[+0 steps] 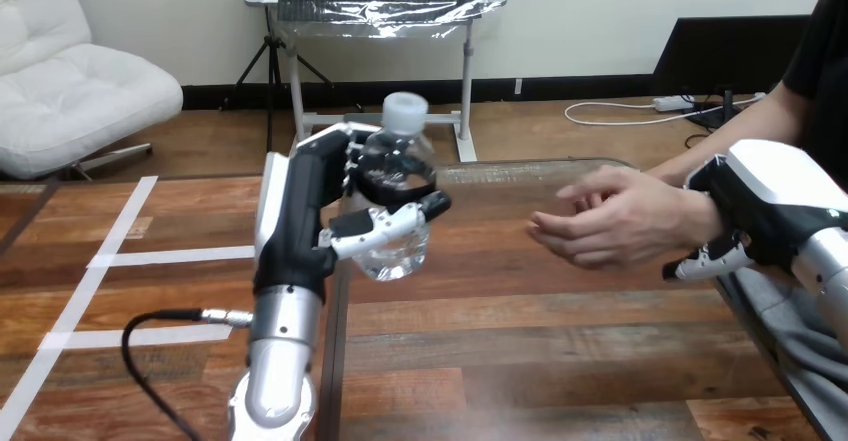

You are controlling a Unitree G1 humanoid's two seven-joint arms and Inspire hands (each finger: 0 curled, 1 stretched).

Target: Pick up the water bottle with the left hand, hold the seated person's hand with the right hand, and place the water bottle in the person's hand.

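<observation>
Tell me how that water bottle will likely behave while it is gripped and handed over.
The water bottle looks like thin clear plastic, so it probably dents a little under the fingers of the left hand. Its smooth round wall may slip or twist in a loose grasp. It seems light for its size, though its fill is unclear.

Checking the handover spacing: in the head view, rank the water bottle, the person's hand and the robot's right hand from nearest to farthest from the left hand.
1. The water bottle, gripped in the left hand itself, left of centre.
2. The person's hand, right of the bottle and apart from it.
3. The right hand, farthest right, just past the person's hand.
</observation>
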